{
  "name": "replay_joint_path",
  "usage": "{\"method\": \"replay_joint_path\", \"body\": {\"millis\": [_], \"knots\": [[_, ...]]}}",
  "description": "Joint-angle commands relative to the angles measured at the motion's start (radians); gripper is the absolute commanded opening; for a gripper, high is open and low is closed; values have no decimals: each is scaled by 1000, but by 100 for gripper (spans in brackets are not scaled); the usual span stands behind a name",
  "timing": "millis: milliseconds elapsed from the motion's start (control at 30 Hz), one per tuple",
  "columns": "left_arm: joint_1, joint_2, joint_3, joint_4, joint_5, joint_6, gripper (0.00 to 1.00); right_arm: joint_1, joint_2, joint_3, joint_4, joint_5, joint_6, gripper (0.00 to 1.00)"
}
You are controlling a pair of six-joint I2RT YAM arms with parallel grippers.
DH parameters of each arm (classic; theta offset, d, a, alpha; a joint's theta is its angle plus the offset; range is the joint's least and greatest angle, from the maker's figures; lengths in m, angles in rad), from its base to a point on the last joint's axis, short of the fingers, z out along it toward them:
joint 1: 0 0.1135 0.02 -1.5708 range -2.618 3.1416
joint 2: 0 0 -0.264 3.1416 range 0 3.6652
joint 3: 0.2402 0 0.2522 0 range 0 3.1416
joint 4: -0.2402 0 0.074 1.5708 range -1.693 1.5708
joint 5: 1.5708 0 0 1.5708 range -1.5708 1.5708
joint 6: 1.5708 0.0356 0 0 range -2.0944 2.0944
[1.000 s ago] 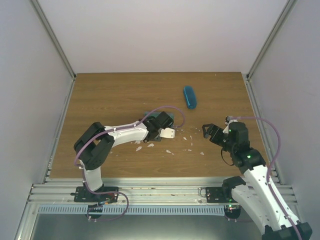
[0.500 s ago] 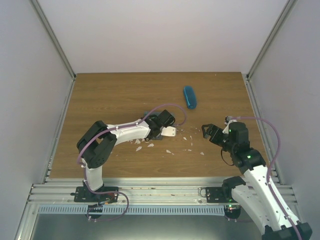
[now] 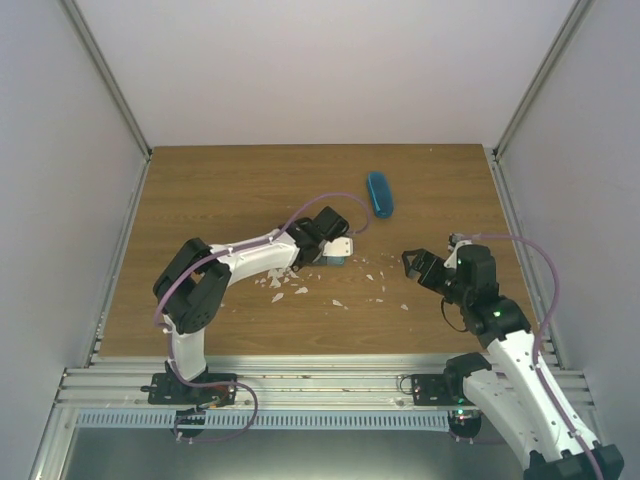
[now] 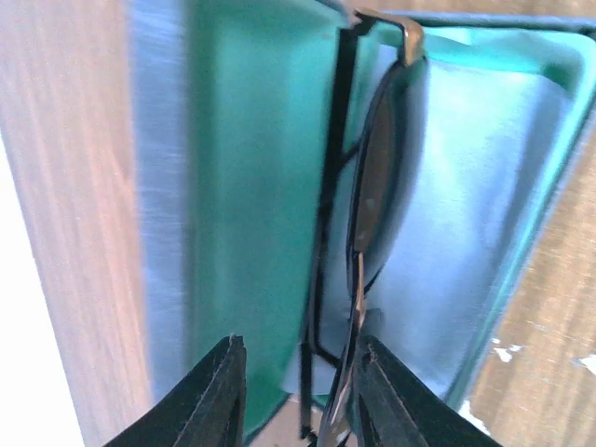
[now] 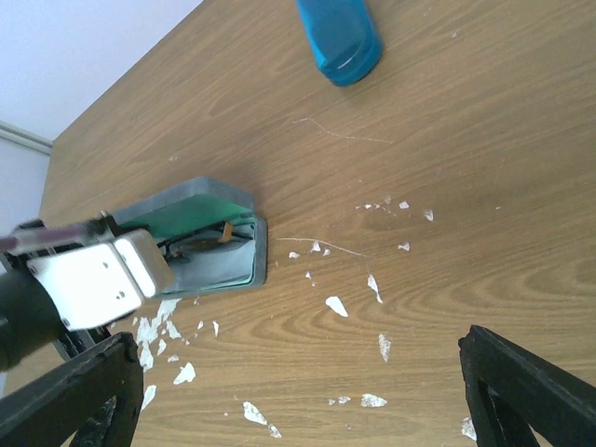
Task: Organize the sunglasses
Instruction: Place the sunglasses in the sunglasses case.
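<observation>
1. The black glasses (image 4: 358, 186) lie folded inside the open grey case (image 4: 251, 168), on a pale blue cloth (image 4: 466, 205). So that part of the job looks done, or nearly done.
2. The left claw (image 4: 300, 377) hangs right over the near end of the case. Its fingers (image 4: 223, 391) stand apart. The tip of the glasses sits between them, close to one finger, but they do not pinch it. The claw is loose.
3. The right claw (image 5: 298, 368) is spread wide with nothing in it. It hovers over bare wood, well apart from the grey case.
4. The lid of the grey case is up. My guess is that it needs closing next.
5. A second pair does not show in any view. The blue case (image 3: 378, 193) lies shut farther back, and I cannot tell what is in it. So I cannot say if more glasses are left to put away.
6. The table (image 3: 220, 190) is brown wood. Little white bits (image 5: 335, 305) are scattered on it near the grey case.
7. Plain pale walls (image 3: 330, 60) stand around the table on three sides.
</observation>
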Motion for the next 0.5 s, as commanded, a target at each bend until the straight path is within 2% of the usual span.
{"method": "replay_joint_path", "body": {"millis": [0,267,467], "knots": [[18,5,53,13,2,-33,34,-9,0,-17,22,-22,11,92],[42,12,59,29,5,-63,35,-9,12,-27,34,-32,12,92],[50,-13,51,33,61,-105,35,-9,32,-34,51,-52,5,92]]}}
